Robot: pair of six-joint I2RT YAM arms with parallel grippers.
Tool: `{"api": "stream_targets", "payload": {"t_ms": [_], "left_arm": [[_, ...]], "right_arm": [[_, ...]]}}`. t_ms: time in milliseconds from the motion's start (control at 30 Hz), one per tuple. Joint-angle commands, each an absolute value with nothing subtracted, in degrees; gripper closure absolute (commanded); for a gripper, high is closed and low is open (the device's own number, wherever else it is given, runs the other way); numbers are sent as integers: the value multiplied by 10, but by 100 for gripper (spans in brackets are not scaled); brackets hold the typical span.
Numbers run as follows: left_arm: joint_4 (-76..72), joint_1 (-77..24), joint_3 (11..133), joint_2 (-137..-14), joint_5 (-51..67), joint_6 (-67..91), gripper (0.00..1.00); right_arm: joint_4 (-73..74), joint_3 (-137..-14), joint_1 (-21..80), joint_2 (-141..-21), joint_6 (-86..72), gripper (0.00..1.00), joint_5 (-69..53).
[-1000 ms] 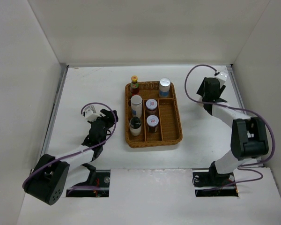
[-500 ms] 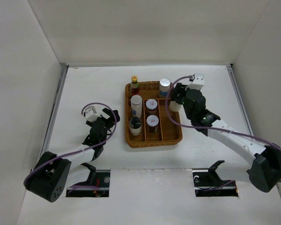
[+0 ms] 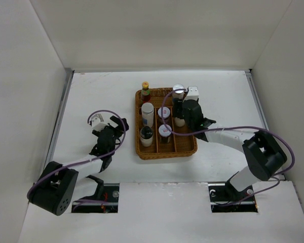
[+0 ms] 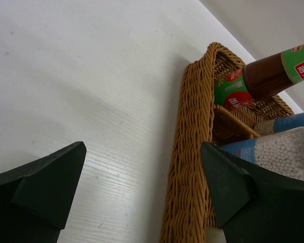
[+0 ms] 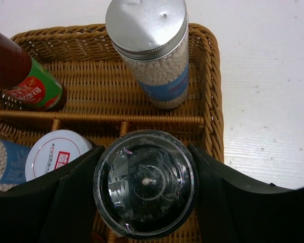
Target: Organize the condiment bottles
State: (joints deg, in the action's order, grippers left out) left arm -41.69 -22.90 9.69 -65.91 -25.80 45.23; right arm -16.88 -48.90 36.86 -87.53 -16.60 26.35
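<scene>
Chinese characters on dark sauce bottle [image 4: 263, 78] labels, not legible, red print on white jar lid [image 5: 58, 152], unreadable

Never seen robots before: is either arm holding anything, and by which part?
The right gripper holds a dark-capped bottle by its sides, near the top, over the wicker tray. The left gripper is empty.
</scene>
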Motion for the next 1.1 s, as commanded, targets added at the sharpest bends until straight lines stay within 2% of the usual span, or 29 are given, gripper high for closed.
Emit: {"api": "stream_targets", "payload": {"t_ms": [0,100,200,400,600,767,900,1067], "left_arm": [[-431,-225,127,-674,-262,451,0],[-401,-220,141,-691,-258,453,0],[-361,-219,160,-693,-282,454,0],[-291,-232,194,-693,-308,455,0],[-271,-248,215,-704,-302,456,0],[-268,-250,220,-710,-301,454,0],[-262,-249,227,-718,-301,454,0],[-265,-242,220,-713,-301,454,0]], "right_arm": [[-299,-503,374,-882,-159,41,275],[-301,-503,374,-897,-147,26,279],[-284,-498,379,-883,-149,0,298],[-273,-444,387,-776,-163,0,379],[-288,-311,349,-654,-290,0,439],[-295,-196,269,-599,-442,0,403],[-308,-177,197,-613,-501,0,337],[-336,-170,184,-637,-522,0,288]]}}
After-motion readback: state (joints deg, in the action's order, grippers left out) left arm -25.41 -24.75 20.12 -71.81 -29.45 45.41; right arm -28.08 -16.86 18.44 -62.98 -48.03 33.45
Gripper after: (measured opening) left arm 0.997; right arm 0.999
